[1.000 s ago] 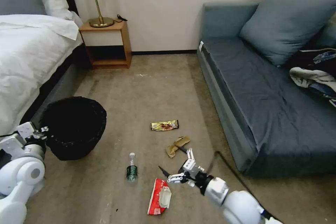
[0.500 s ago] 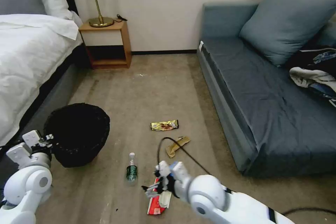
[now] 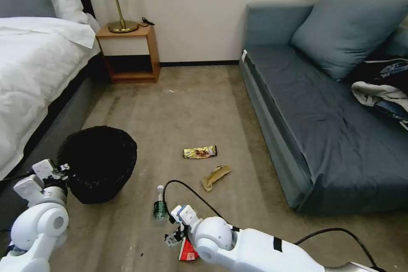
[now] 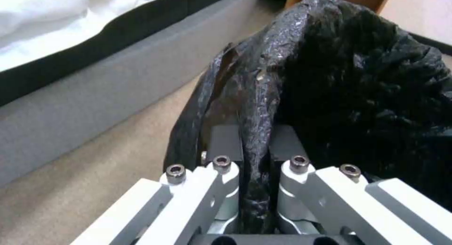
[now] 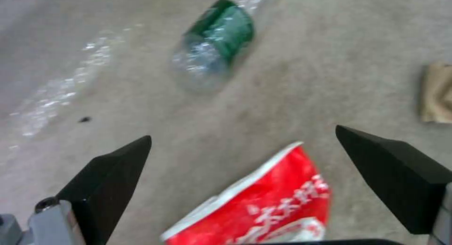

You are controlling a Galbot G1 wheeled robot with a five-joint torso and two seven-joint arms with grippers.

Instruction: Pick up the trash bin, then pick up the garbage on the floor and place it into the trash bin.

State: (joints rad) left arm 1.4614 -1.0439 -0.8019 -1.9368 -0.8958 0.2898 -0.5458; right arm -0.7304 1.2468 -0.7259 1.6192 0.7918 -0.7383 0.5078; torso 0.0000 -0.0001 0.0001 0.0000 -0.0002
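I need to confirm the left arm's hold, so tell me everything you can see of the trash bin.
The trash bin is round and lined with a crinkled, glossy black plastic bag that hides its walls. It is held up off the carpet beside the bed, mouth open and dark inside. The left gripper is shut on a fold of the bag at the near rim; the left wrist view shows the plastic pinched between its fingers. No litter touches it.

On the beige carpet floor [image 3: 191,102] before me lie a gold snack wrapper [image 3: 199,152], crumpled brown paper [image 3: 215,177], a green-labelled bottle [image 3: 160,204] and a red-and-white wrapper [image 5: 263,206].
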